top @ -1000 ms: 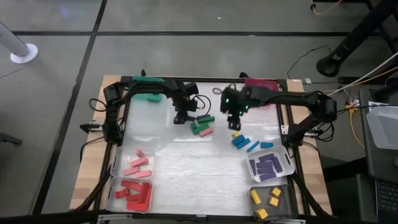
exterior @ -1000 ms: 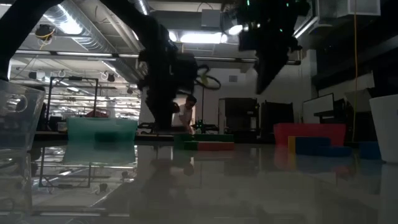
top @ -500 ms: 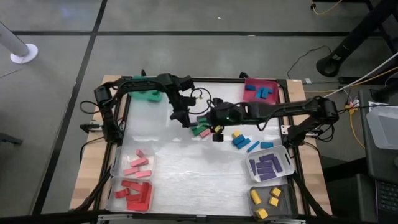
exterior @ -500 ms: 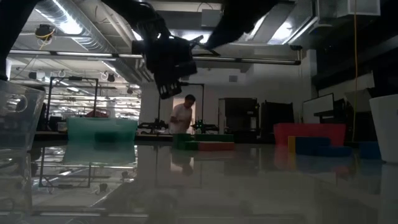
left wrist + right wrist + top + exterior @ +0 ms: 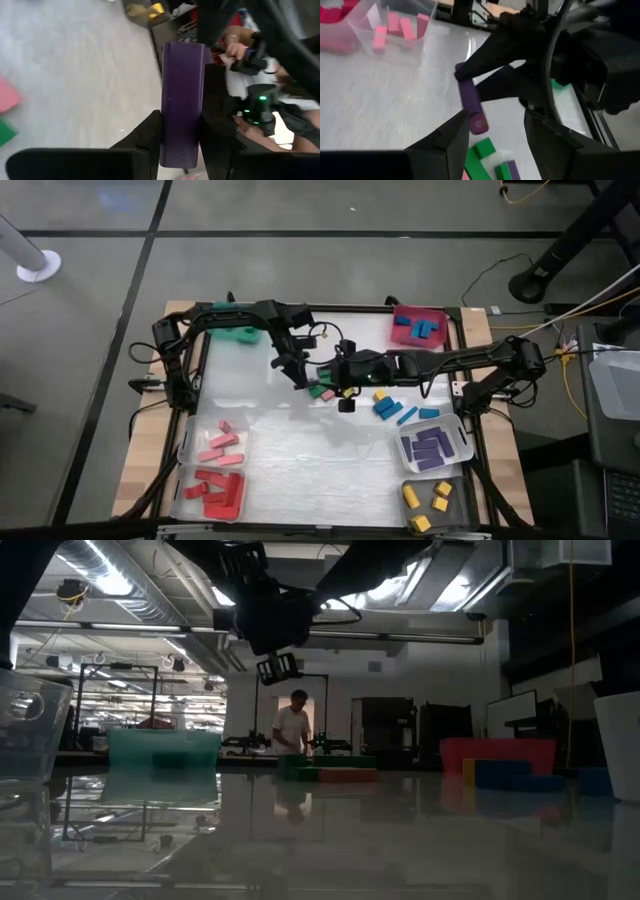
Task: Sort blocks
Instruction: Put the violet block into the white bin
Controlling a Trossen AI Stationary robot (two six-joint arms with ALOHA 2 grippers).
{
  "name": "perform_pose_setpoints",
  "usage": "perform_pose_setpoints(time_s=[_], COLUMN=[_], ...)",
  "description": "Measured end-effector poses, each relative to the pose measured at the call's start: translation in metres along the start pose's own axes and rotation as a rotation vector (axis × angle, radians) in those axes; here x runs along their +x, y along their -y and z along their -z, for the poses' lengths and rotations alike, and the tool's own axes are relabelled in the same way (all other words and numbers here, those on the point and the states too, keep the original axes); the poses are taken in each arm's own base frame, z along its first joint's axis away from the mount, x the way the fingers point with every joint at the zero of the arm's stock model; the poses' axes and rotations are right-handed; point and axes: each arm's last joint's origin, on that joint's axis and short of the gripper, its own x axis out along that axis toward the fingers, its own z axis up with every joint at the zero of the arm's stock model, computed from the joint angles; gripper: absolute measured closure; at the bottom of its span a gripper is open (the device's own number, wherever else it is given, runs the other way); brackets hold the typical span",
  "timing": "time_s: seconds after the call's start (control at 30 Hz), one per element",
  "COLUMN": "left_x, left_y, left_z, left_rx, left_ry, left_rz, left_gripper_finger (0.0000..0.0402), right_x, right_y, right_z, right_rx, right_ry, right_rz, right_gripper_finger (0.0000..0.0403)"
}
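Note:
A purple block [image 5: 182, 100] is lifted above the middle of the table, with my left gripper [image 5: 182, 95] shut on it. My right gripper [image 5: 496, 117] is open and faces the left one [image 5: 300, 375]. Its fingers [image 5: 452, 137] stand on either side of the block's free end [image 5: 479, 122], and I see no touch. In the high view my right gripper [image 5: 338, 375] hangs over a small pile of green and pink blocks [image 5: 322, 392] lying on the table. Blue blocks [image 5: 395, 410] and a yellow block [image 5: 378, 395] lie to their right. My left gripper pinches the purple block by its long sides near its rear end [image 5: 181, 145], between the two fingers. The block lies crosswise to the fingers and sticks out to one side of them. It is lifted clear of the table and tilted, its free end [image 5: 479, 122] lower.
A green bin [image 5: 237, 332] stands far left and a red bin [image 5: 418, 325] with blue blocks far right. Clear bins of pink [image 5: 215, 445] and red blocks [image 5: 215, 492] stand near left, with purple [image 5: 435, 448] and yellow ones [image 5: 428, 500] near right. A person stands beyond the table [image 5: 292, 730].
My left gripper has risen from the table by the green and pink pile and has tipped from pointing down to nearly level, the wrist rolling. My right gripper has swung toward the table's left, from above the blue blocks to just in front of the left gripper.

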Motion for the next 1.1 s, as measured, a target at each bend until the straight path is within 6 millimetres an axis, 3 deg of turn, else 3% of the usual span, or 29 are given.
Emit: perform_pose_setpoints(time_s=[0.8,0.93,1.1], left_x=[0.004,0.004,0.004], left_y=[0.002,0.002,0.002], left_z=[-0.026,-0.026,-0.026], left_rx=[0.095,0.097,0.093], left_ry=[0.111,0.111,0.11], left_rz=[0.133,0.133,0.136], left_gripper_finger=[0.0306,0.0306,0.0306], right_x=[0.0,0.0,0.0], right_y=[-0.001,-0.001,-0.001], right_z=[-0.003,-0.003,-0.003], right_rx=[0.006,0.007,0.003], right_ry=[0.041,0.041,0.037], right_rz=[-0.055,-0.054,-0.057], right_gripper_finger=[0.0217,0.0251,0.0329])
